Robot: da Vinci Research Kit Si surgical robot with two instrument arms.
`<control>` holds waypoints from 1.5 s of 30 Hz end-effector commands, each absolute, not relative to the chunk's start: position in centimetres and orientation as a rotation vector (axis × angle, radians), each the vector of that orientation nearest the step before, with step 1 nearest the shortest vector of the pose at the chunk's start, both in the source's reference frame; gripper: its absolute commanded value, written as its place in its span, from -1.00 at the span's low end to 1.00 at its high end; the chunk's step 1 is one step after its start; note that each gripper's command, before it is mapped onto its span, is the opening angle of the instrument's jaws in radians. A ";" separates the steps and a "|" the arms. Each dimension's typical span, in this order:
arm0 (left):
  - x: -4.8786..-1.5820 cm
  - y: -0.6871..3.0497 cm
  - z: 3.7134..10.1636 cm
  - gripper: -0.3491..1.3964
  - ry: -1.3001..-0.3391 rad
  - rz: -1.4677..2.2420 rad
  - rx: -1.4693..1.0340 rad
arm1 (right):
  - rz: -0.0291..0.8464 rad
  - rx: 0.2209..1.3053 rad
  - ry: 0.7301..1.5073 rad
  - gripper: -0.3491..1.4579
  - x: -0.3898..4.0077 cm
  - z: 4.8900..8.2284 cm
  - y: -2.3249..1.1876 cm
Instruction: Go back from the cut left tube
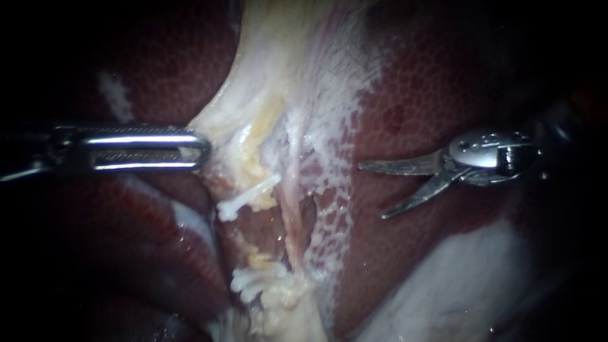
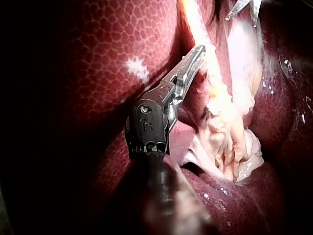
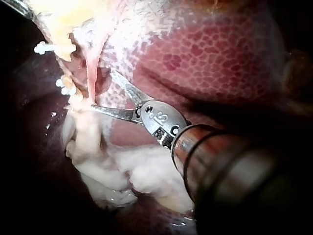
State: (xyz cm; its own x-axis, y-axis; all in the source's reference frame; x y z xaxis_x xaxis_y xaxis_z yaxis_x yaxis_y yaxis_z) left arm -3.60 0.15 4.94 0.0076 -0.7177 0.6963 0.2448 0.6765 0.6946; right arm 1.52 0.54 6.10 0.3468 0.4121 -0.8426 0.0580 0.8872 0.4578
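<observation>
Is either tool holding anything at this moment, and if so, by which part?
The left tool appears shut on the pale tissue, gripping it at its edge. The right tool, blades open over the liver, holds nothing.

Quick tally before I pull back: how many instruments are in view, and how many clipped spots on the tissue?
Instruments: 2 (left instrument; right instrument, jaws open, clear of the clips)
Clipped spots: 2 (upper clip; lower clip cluster, number of clips in it unclear)
Total: 4
</observation>
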 end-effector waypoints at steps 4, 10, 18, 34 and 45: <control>-3.60 0.15 4.94 -1.00 -1.368 -0.790 0.435 | 0.221 0.390 1.192 0.90 1.49 6.08 0.53; -3.60 0.17 4.96 -1.00 -1.368 -0.790 0.435 | 0.226 0.336 1.172 0.93 1.45 6.01 0.49; -3.61 0.19 5.00 -1.00 -1.367 -0.793 0.432 | 0.233 0.324 1.165 0.95 1.45 5.95 0.46; -3.83 0.22 5.60 -1.00 -1.332 -0.789 0.414 | 0.228 0.320 1.166 0.95 1.42 5.95 0.46; -4.03 0.18 5.67 -1.00 -1.328 -0.782 0.434 | 0.228 0.320 1.165 0.95 1.40 5.95 0.46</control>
State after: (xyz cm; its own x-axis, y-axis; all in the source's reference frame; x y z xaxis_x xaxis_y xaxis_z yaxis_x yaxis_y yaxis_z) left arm -4.04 0.17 5.67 0.0456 -0.7198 0.6927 0.2561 0.6787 0.6883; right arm 1.40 0.46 5.95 0.3797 0.3387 -0.8609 -0.0105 0.9321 0.3621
